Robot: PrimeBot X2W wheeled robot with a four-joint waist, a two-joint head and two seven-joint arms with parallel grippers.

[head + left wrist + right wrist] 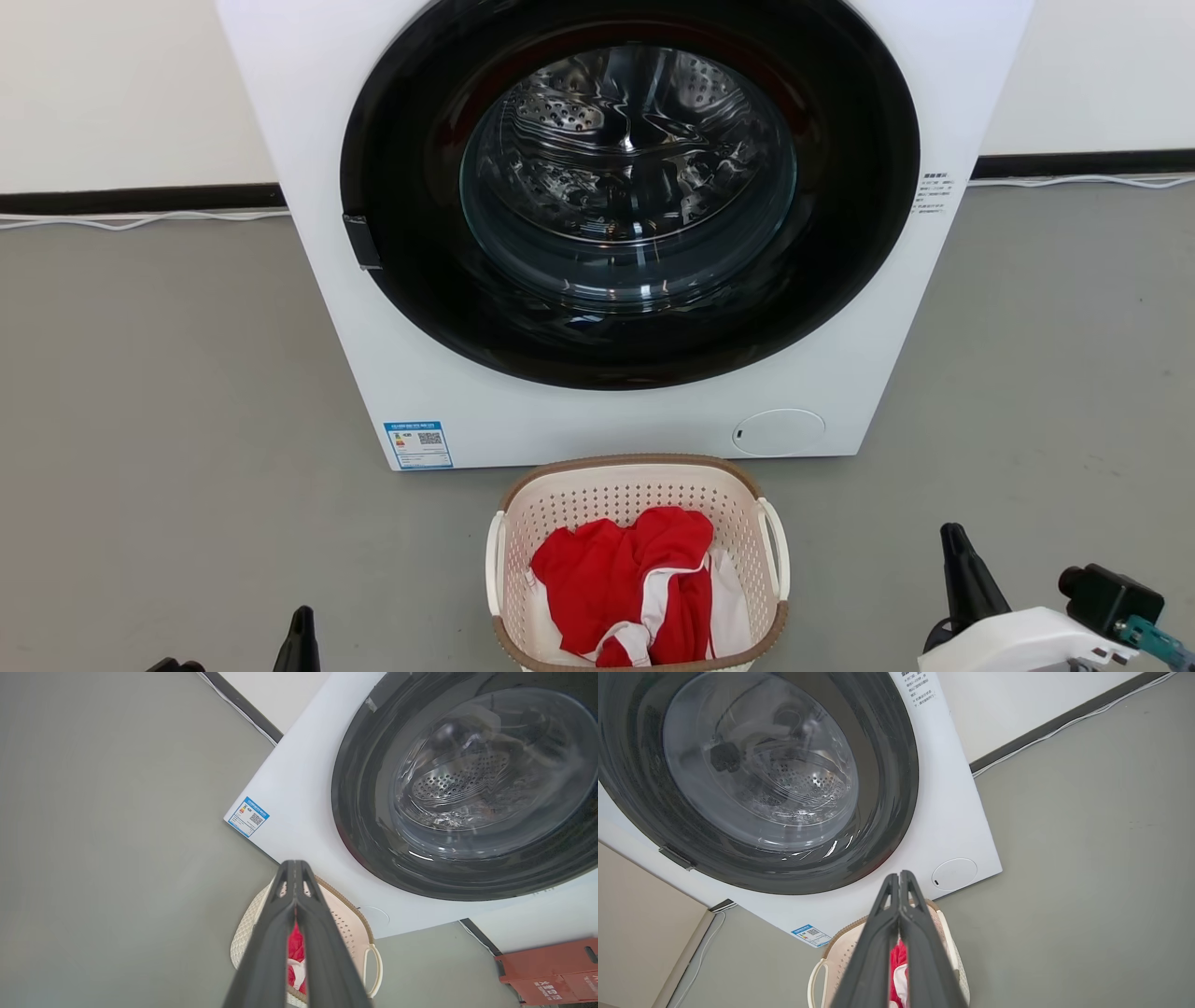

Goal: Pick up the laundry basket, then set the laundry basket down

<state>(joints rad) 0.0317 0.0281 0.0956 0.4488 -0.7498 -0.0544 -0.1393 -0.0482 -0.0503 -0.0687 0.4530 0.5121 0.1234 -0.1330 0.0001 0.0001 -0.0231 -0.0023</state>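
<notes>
Left end effector (294, 870): the two fingers are pressed together and hold nothing. Right end effector (900, 877): the same, tips together and empty. The laundry basket (616, 504) stands on the grey floor (187, 420) between the two, ahead of and inward from each. Its left loop handle (493, 560) faces the left end effector and its right loop handle (780, 551) faces the right one. In the head view the right fingers reach further forward, about level with their handle, so I judge that arm slightly nearer. The basket's near edge is cut off, so its long axis cannot be settled. A red and white garment (621, 579) lies inside it, below the rim. No obstacle lies between either end effector and its handle. Just beyond the basket is the washing machine (560, 420), door shut; I cannot tell whether the two touch. A red crate (551, 970) sits well off to the side.
</notes>
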